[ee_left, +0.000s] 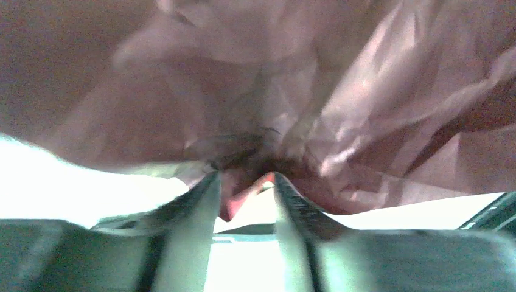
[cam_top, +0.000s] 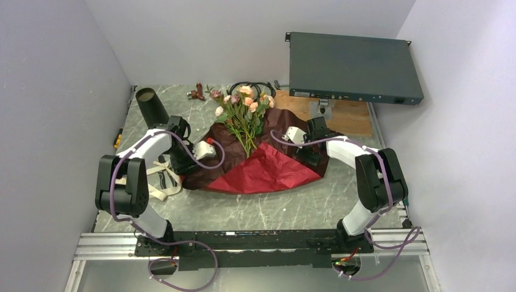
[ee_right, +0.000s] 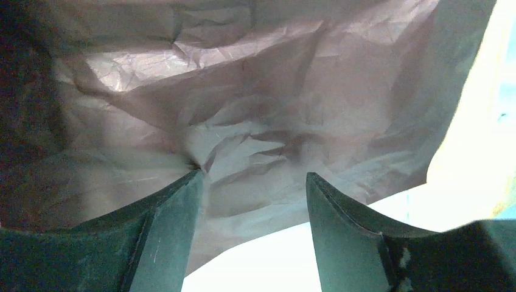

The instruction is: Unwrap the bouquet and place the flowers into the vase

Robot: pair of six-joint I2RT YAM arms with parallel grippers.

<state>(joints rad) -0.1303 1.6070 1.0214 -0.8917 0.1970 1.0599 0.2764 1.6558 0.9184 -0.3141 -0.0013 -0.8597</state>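
Maroon paper (ee_left: 304, 91) fills both wrist views, blurred.

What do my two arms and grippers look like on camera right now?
The left arm and right arm match: white links, bulky black joint housings and a looping purple cable on each. The left gripper and right gripper each have two dark, tapered fingers. No markings are legible.

Even overhead light, wrist views blurred, overexposed
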